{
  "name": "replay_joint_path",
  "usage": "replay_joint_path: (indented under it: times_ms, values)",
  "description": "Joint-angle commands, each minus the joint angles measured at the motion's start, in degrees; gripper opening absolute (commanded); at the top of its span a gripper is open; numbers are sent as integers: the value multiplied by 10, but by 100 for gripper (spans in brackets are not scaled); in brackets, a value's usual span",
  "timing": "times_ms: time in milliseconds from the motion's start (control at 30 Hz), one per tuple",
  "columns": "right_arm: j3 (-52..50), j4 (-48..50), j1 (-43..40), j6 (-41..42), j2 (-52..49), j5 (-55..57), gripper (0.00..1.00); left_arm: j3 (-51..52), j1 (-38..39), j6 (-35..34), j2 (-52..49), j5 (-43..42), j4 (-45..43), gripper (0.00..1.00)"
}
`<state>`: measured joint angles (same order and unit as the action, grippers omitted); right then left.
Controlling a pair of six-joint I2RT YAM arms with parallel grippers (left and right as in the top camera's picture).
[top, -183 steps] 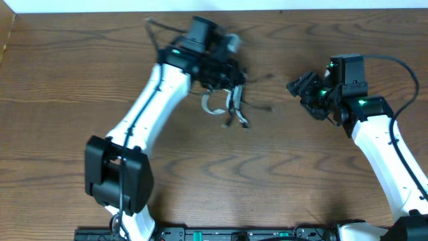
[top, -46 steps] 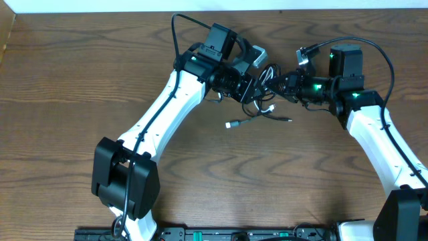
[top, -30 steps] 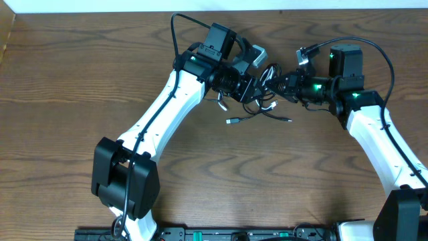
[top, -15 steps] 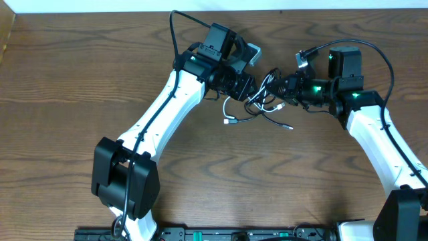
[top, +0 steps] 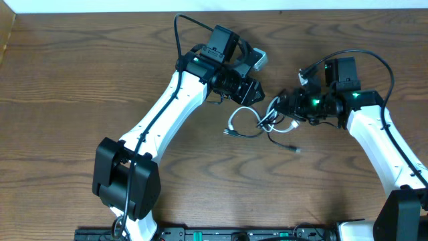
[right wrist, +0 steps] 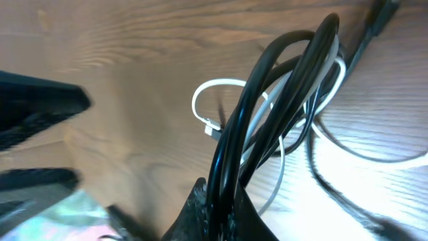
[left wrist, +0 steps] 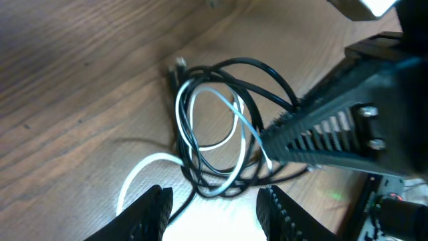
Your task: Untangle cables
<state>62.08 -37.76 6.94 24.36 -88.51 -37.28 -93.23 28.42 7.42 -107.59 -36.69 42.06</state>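
Cables [top: 259, 122] lower now, in right gripper [right wrist: 221, 209]

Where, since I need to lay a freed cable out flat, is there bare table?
Bare wood lies left of the left arm, out to the table edge, and in front between both arms, below the cables. Crowded: back centre, where the right arm holds the tangle.

Thin black and white cables [right wrist: 267, 110] bunch together in tangled, overlapping loops.

Tangled black and white cables [top: 269, 122] hang above the wooden table [top: 67, 100].
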Motion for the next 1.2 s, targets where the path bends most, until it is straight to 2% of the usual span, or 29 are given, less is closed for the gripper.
replay_joint_path:
  times_ms: [0,167,233,467,700,1167]
  values:
    - [4,6,-3,-97,1,24,1,4,6,-23,-12,-22,3,47]
    - [4,49,-23,-311,1,-202,1,4,14,-28,-36,-71,5,47]
    - [4,58,-35,-342,1,-257,1,4,14,-28,-37,-83,5,47]
    - [4,87,-84,-318,1,-325,1,4,8,-27,-36,-143,0,50]
    - [4,86,-99,-316,1,-382,1,4,10,-28,-36,-158,-32,50]
    - [4,86,-100,-301,1,-409,1,4,33,-28,-37,-150,-78,52]
